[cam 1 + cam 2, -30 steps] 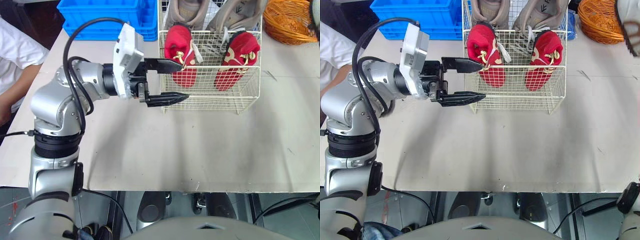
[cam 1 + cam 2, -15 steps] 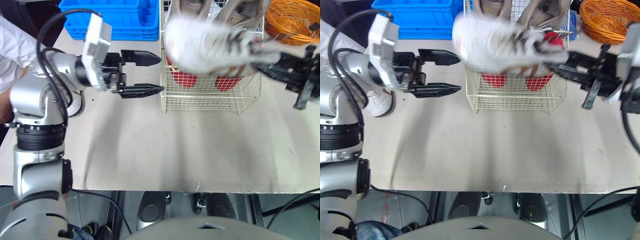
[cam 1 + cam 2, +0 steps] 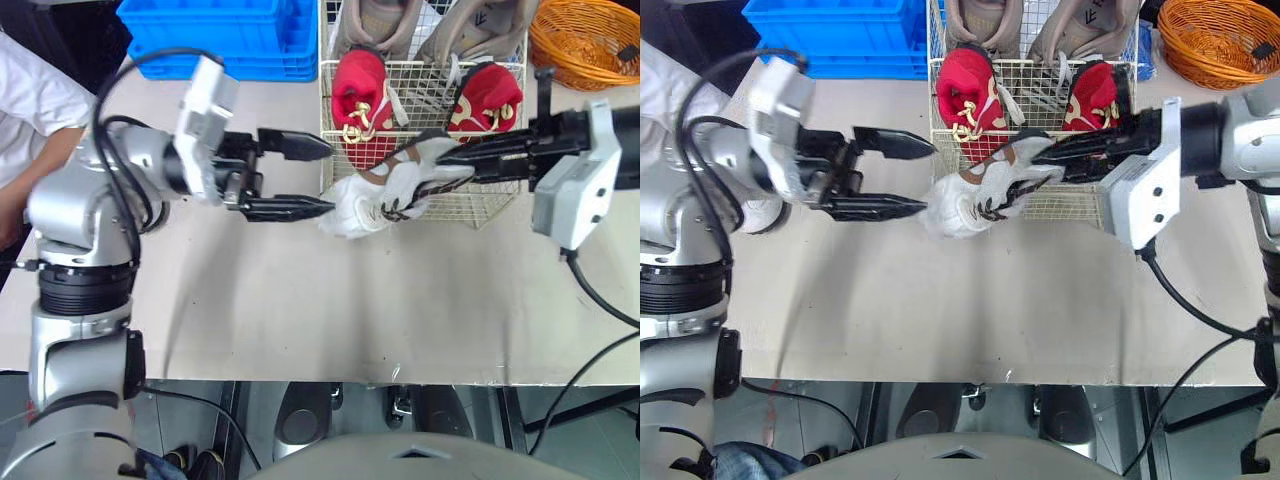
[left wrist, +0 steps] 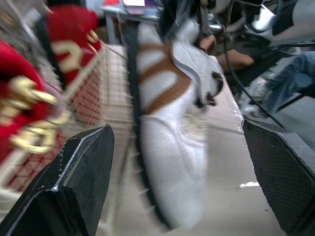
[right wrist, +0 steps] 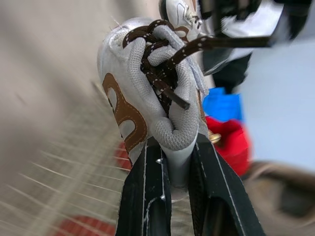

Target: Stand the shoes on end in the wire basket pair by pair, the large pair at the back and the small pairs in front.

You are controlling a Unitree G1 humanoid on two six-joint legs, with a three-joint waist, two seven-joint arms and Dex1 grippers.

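**Right wrist view: sneaker held by a thin bite on its collar**

The right gripper [image 5: 177, 152] is clenched on the padded collar of the white sneaker [image 5: 152, 88]. The shoe sticks out sideways, outside the wire basket [image 3: 492, 195] at its front left corner. Its toe points at the left gripper [image 3: 328, 177], whose jaws stand wide apart and empty, the lower finger just beside the toe.

With so much of the shoe beyond the grip, it could swivel or slip. The toe or the loose laces might snag the basket's front rim, and the left finger could nudge it askew.

The sneaker has a white textured upper, brown side trim and brown speckled laces. The red pair [image 3: 358, 95] already stands inside, with the large grey pair [image 3: 385, 20] behind.
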